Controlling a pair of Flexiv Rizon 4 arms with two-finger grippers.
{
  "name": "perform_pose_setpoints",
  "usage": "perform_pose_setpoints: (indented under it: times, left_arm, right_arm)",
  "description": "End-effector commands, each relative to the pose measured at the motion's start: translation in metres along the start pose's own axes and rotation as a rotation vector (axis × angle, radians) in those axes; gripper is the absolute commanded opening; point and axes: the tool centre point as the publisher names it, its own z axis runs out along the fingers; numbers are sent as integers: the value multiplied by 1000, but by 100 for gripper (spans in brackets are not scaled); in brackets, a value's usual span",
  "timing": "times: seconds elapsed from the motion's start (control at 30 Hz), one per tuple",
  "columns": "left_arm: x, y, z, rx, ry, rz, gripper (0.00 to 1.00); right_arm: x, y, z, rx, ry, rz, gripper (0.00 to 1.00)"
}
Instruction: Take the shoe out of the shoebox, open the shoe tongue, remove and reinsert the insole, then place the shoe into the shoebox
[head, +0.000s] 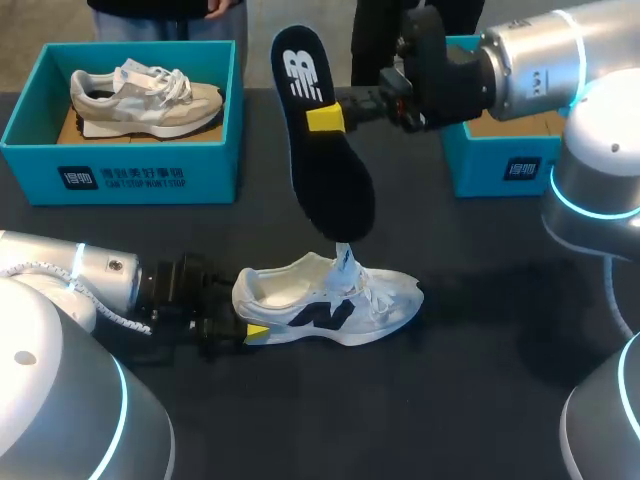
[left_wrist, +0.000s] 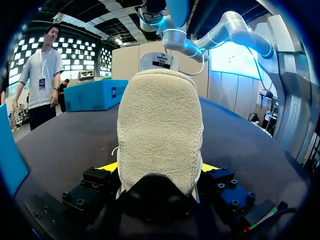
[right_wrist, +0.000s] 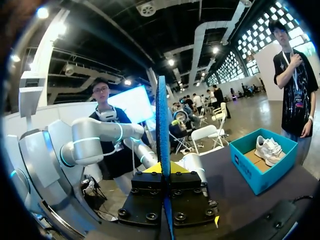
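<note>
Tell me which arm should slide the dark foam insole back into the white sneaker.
Right. The right gripper grips the dark foam insole, its tip hanging at the opening of the white sneaker; the left gripper is clamped on the heel, steadying it.

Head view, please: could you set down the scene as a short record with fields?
left hand: shut on the heel of the white sneaker, which stands upright on the table
right hand: shut on the insole, held in the air, its lower end just above the sneaker's tongue
left shoebox: holds a beige sneaker
right shoebox: interior mostly hidden
</note>
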Motion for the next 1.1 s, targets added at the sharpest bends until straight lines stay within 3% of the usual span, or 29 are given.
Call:
perform_pose_setpoints:
  times: [0.03, 0.33, 0.5, 0.73, 1.1]
  left_arm:
    - [1, 2, 3, 0, -3, 0, 0]
    - [1, 2, 3, 0, -3, 0, 0]
    - [1, 2, 3, 0, -3, 0, 0]
    - [1, 2, 3, 0, -3, 0, 0]
    - [1, 2, 3, 0, -3, 0, 0]
  right_arm:
    - [5, -4, -2, -6, -8, -1, 0]
    - [5, -4, -2, -6, -8, -1, 0]
    - [10, 0, -27, -56, -49, 116, 0]
    - [29, 18, -44, -31, -81, 277, 0]
    - [62, 17, -48, -34, -152, 376, 0]
